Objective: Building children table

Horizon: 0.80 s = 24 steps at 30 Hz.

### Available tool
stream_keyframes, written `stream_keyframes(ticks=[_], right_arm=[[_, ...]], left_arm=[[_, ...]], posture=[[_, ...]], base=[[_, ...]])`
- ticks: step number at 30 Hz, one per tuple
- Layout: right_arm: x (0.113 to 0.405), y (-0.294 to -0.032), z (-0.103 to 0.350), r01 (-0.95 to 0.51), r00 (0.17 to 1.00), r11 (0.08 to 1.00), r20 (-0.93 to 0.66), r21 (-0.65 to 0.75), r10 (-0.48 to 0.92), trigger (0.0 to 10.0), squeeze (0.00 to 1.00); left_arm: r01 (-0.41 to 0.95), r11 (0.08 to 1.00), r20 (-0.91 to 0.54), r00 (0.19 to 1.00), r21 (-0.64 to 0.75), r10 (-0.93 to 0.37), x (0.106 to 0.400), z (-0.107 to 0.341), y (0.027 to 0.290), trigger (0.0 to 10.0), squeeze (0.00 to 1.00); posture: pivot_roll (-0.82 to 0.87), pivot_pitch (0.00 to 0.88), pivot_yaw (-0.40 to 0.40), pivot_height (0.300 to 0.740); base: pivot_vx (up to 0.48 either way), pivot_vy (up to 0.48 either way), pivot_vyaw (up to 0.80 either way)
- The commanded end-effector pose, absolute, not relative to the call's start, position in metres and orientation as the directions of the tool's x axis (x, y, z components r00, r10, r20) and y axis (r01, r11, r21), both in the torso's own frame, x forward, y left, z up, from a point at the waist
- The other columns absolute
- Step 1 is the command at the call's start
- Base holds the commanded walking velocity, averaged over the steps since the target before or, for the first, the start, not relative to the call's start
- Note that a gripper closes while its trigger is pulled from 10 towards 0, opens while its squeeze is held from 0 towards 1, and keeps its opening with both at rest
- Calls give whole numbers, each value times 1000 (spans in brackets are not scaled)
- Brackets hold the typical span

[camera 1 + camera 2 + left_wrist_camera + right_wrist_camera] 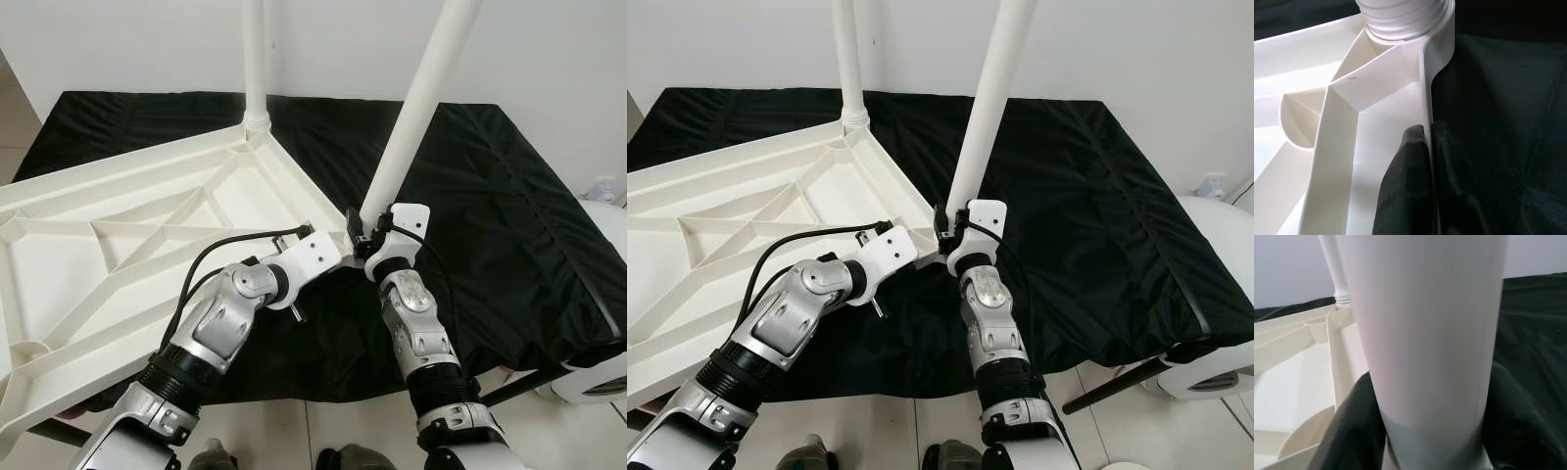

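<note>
Gripping the second leg (416, 108) near its base, the right gripper (370, 233) had both fingers clamped round the tube, w/ the long axis rising toward 1 o'clock, so tilted, not plumb over the corner socket. The upturned tabletop (147, 225) lay at 9 o'clock of that claw on the black cloth (509, 215). The left gripper (1429, 147) pinched the tabletop's rim wall. First leg (255, 59) stood upright at the far corner. Next move, I'd judge, needs the leg straightened.
</note>
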State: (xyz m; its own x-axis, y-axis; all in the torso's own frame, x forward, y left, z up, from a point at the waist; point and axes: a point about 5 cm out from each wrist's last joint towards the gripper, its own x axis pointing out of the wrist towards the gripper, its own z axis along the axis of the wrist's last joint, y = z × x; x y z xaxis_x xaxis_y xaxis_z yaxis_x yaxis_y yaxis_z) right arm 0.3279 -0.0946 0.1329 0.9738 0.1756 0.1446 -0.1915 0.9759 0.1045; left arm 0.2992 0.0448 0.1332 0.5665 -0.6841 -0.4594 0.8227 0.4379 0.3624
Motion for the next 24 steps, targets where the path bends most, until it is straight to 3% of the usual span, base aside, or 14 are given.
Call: stream_keyframes(ticks=[1,13,14,16,24], right_arm=[[323,-70,131,-281,956,952,124,123,266,10000,1000],[319,-85,124,-285,956,957,96,57,279,10000,996],[320,-93,123,-274,958,961,93,33,270,10000,0],[321,-111,122,-288,953,958,96,-2,287,10000,0],[325,-134,128,-383,913,921,121,-77,390,10000,0]], left_arm=[[838,388,-406,531,384,-744,292,142,25,10000,0],[839,390,-409,531,381,-743,290,140,25,10000,0],[837,391,-408,532,382,-742,291,141,26,10000,0],[835,394,-407,536,383,-740,292,141,27,10000,0],[835,394,-407,536,384,-739,293,142,27,10000,0]], posture=[[17,0,-86,740],[15,0,-86,740],[15,0,-86,740],[13,0,-85,740],[6,0,-78,740]], base=[[0,0,0],[0,0,0],[0,0,0],[0,0,0],[0,0,0]])
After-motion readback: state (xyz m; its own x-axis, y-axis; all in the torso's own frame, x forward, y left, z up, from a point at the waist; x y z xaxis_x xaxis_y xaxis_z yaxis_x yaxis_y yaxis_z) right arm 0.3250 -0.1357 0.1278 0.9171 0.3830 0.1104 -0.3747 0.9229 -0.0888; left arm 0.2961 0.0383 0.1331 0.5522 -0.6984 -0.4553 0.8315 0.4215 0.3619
